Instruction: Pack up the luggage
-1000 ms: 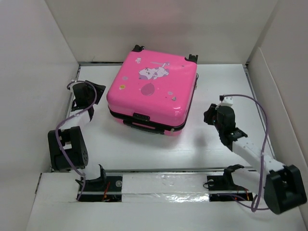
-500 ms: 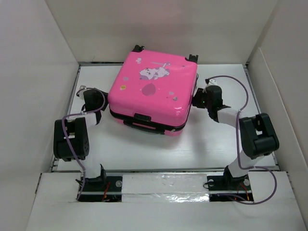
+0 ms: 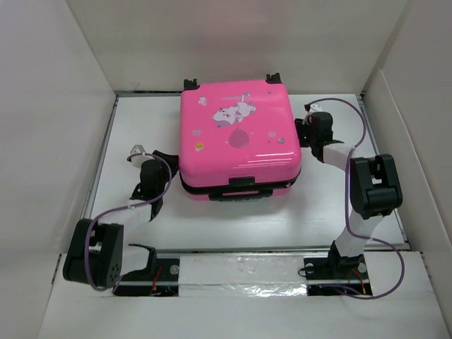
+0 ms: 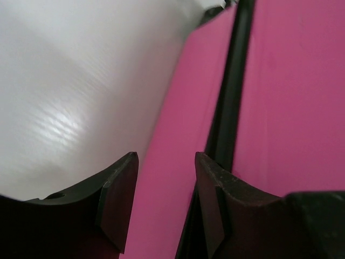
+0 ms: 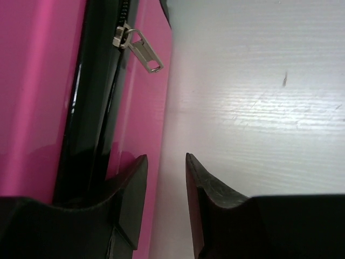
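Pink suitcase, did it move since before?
Yes. The luggage turned counter-clockwise, now nearly square with the table's back edge, and slid a bit right.

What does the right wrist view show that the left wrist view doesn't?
Only the right wrist view: a silver zipper pull hanging off the black zipper, and a small dark speck on the table. Only the left wrist view: nothing distinct, just a plain stretch of zipper with no pull. Both: the pink suitcase seen side-on, the white table, and the camera's own arm tip, left pincer or right pincer, each open and empty.
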Available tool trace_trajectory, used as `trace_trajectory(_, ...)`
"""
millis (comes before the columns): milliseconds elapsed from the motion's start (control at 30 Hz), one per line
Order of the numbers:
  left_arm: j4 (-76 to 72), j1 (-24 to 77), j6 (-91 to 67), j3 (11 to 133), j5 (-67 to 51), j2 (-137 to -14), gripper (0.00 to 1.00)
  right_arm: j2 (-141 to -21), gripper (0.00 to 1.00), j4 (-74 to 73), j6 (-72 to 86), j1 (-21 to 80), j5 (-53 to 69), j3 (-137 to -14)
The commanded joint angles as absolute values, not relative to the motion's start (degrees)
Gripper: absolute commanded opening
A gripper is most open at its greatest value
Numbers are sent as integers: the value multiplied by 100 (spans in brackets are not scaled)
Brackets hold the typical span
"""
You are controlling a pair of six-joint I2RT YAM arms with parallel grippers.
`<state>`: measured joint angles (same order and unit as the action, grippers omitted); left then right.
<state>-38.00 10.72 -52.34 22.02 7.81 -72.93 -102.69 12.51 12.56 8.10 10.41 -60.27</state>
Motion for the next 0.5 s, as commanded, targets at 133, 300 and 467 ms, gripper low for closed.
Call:
trace_trajectory(133, -3193, 1767, -4922, 1390, -53, -5357, 44, -10433, 48, 1028, 1054, 1108, 2768, -7417)
trace_trajectory(300, -2717, 1819, -4957, 1046, -105, -4212, 44, -10371, 54, 653, 1196, 739, 2988, -8004)
trace_trajectory(467, -2146, 1819, -4755, 1089, 200, -3517, 44, -9969, 70, 175, 1028, 414, 2637, -8157)
